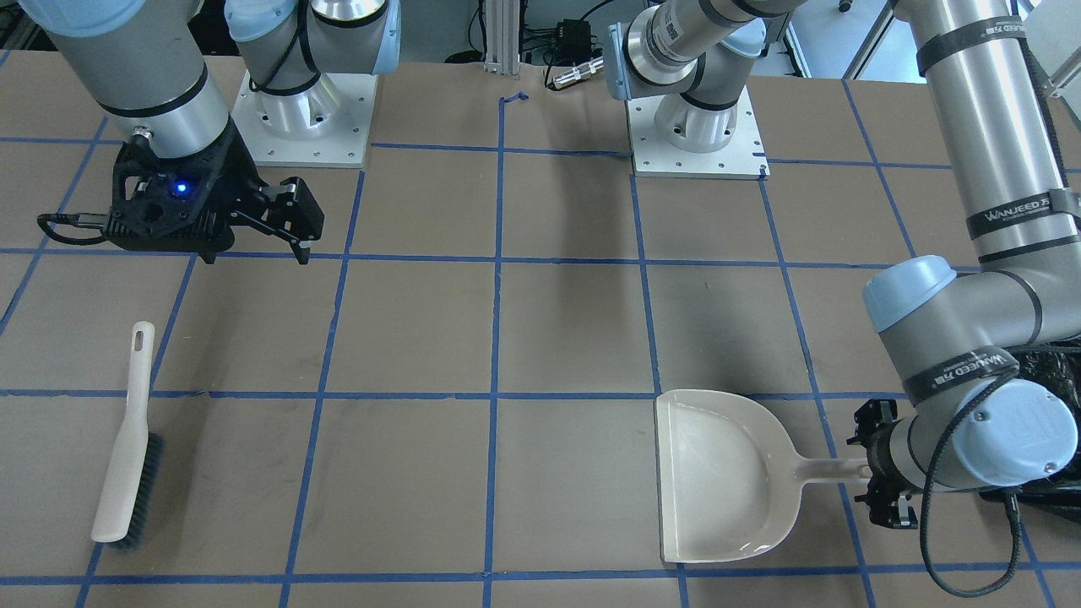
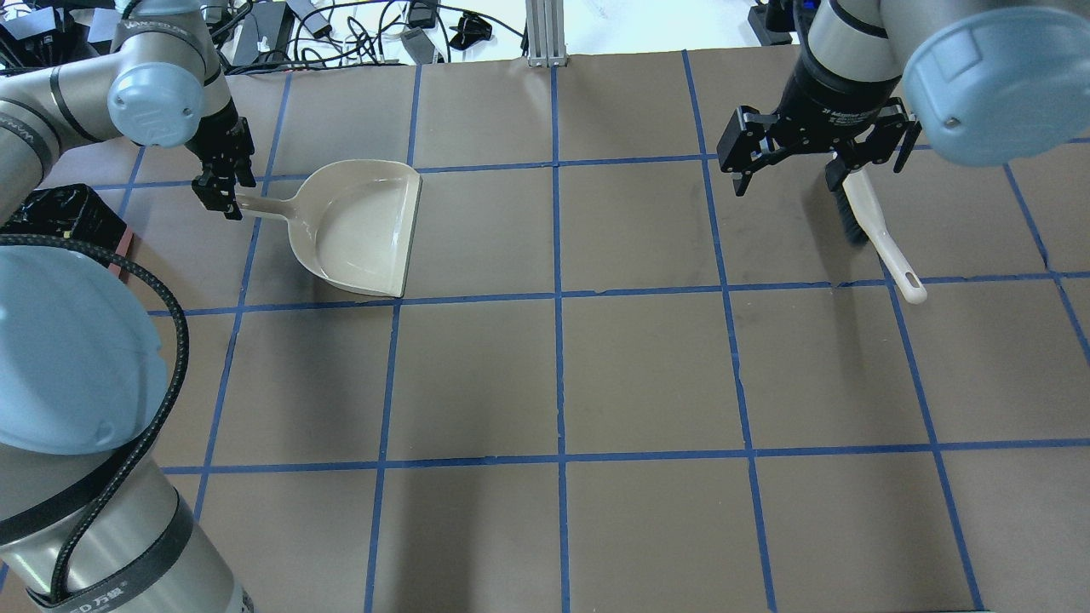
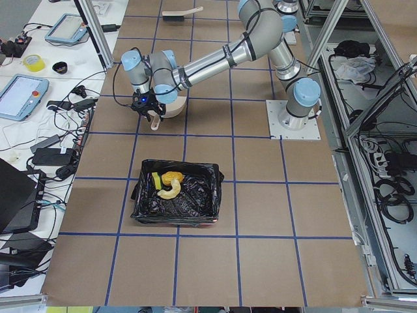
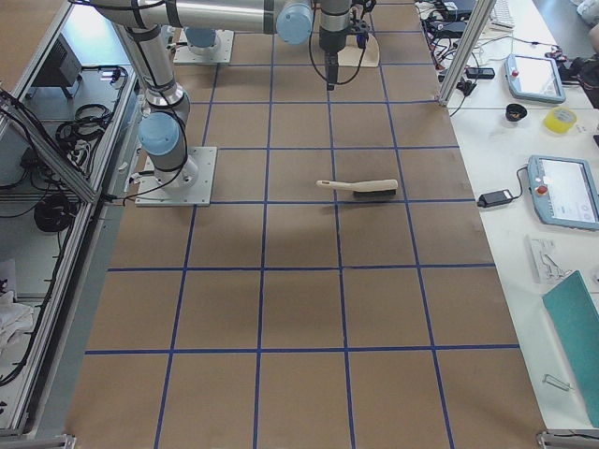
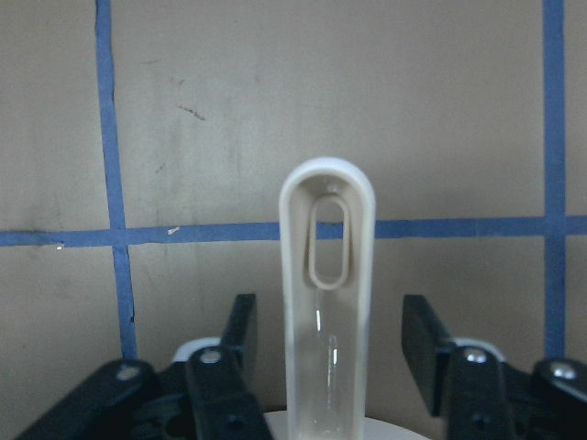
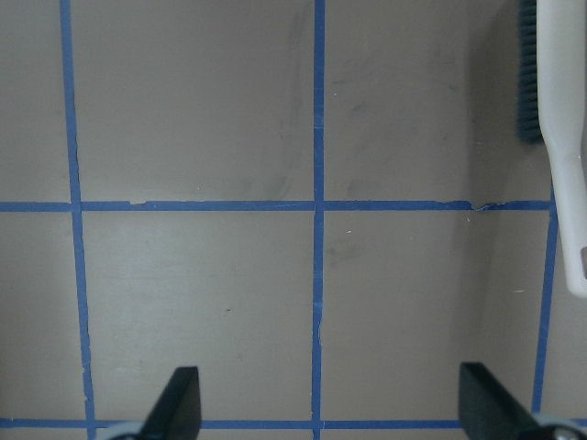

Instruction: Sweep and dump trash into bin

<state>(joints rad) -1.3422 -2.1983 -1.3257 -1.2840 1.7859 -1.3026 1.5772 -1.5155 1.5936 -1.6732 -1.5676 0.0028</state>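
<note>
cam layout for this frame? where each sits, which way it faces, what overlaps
Front-facing: across the table, facing the robot; both arms show.
Overhead: behind the robot, looking down; both arms, dustpan, brush.
Exterior left: table end, along it; left arm near, bin nearest.
Exterior right: opposite end; right arm near, brush mid-table.
Left wrist: faces the table; open left fingers flank the dustpan handle.
Right wrist: faces the table; open right fingers, brush at edge.
Shared: overhead and left wrist both show that handle.

bin point(image 1: 1056, 371): mostly behind left arm point(image 1: 954, 321) | brush point(image 6: 561, 110): cut by view's edge
</note>
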